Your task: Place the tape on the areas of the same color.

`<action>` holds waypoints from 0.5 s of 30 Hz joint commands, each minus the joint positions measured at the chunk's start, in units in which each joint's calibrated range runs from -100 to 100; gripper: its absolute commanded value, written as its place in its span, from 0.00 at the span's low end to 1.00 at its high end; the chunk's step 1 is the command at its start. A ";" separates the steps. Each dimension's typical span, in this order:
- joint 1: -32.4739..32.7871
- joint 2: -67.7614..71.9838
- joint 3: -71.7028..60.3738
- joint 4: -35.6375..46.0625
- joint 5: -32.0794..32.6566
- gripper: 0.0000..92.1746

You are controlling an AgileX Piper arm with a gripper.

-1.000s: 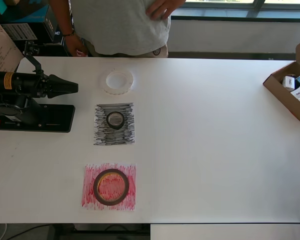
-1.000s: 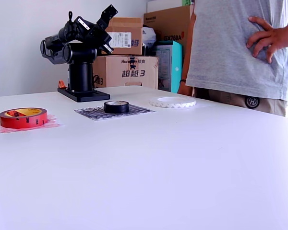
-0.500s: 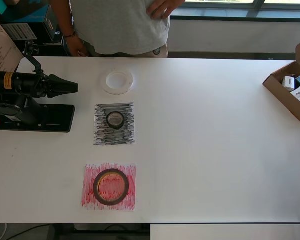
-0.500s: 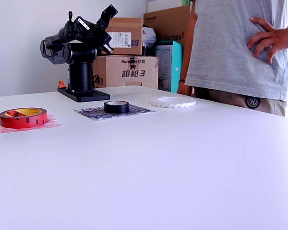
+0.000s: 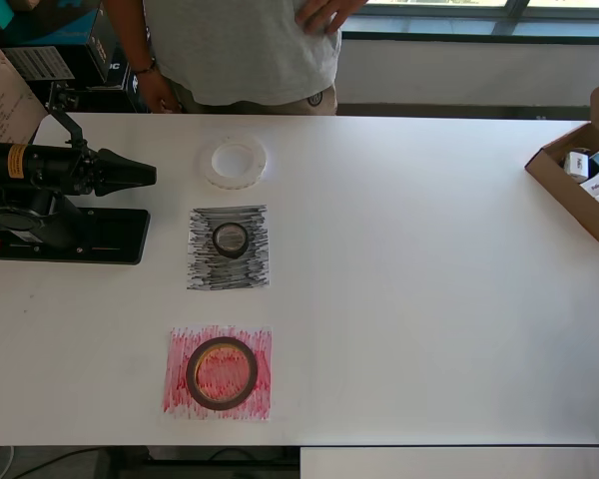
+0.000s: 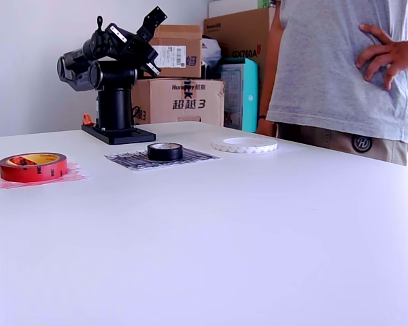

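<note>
The jaws (image 5: 148, 176) look closed to a point and hold nothing, with the arm folded back over its black base (image 5: 70, 237) at the worktop's left edge in the overhead view.

The black tape roll (image 5: 230, 239) lies flat on the black-grey patch (image 5: 205, 269), in its upper half. The red-brown tape roll (image 5: 222, 373) lies flat on the red patch (image 5: 178, 399), near the worktop's near edge, well inside the scribble. The white tape roll (image 5: 239, 163) lies flat on the bare white worktop (image 5: 429, 299), close to the far edge, just beyond the black-grey patch. By colour, all three seem to sit where they belong, so the task looks finished or nearly so.

The three rolls form a line running from far edge to near edge, all to the overhead view's right of the jaws. The white roll is nearest the jaws, almost straight ahead of their tip; the black roll lies ahead and toward the near edge; the red-brown roll is farthest. Being rings lying flat, none has a long axis to align with.

A person in a grey shirt (image 5: 240, 50) stands behind the far edge, and an open cardboard box (image 5: 579, 190) sits at the right edge.
</note>
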 commanded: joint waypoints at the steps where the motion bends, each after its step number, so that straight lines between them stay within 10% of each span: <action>1: 0.07 -0.35 -0.31 0.22 0.10 0.00; 15: 0.15 -0.16 -0.31 0.22 -0.15 0.00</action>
